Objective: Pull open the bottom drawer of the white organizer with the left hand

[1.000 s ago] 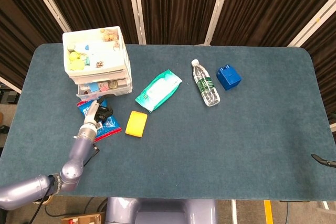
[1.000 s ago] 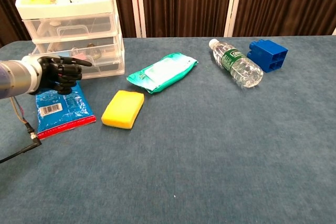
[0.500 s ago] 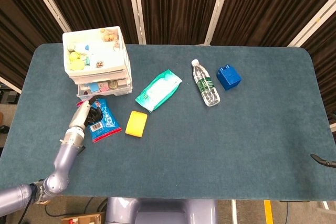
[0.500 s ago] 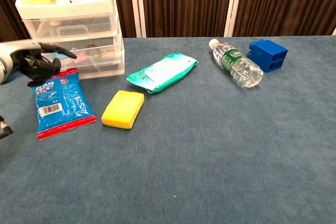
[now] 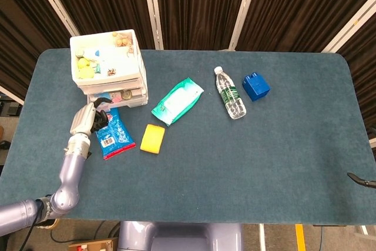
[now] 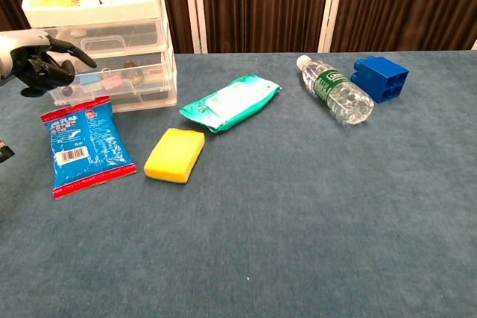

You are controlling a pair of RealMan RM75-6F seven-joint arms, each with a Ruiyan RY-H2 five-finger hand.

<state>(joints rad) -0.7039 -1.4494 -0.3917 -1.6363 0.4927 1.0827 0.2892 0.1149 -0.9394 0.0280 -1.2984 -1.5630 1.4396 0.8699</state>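
Observation:
The white organizer [image 5: 108,66] stands at the table's far left, its top tray full of small items. In the chest view the organizer [image 6: 104,35] shows three clear drawers; the bottom drawer [image 6: 123,93] sits further out than the drawers above it. My left hand [image 6: 36,65] hovers at the organizer's front left corner, level with the middle drawer, fingers curled and one finger stretched toward the drawer fronts, holding nothing. From the head camera, the left hand [image 5: 89,118] lies just in front of the bottom drawer [image 5: 120,99]. Only a dark sliver of my right hand [image 5: 361,179] shows at the right edge.
A blue snack bag [image 6: 83,147] lies right in front of the organizer, below the left hand. A yellow sponge [image 6: 174,155], a green wipes pack [image 6: 231,102], a water bottle [image 6: 335,98] and a blue block [image 6: 381,77] spread to the right.
The left hand has moved off the blue snack bag, up and toward the organizer's front left corner. Nothing else has shifted.

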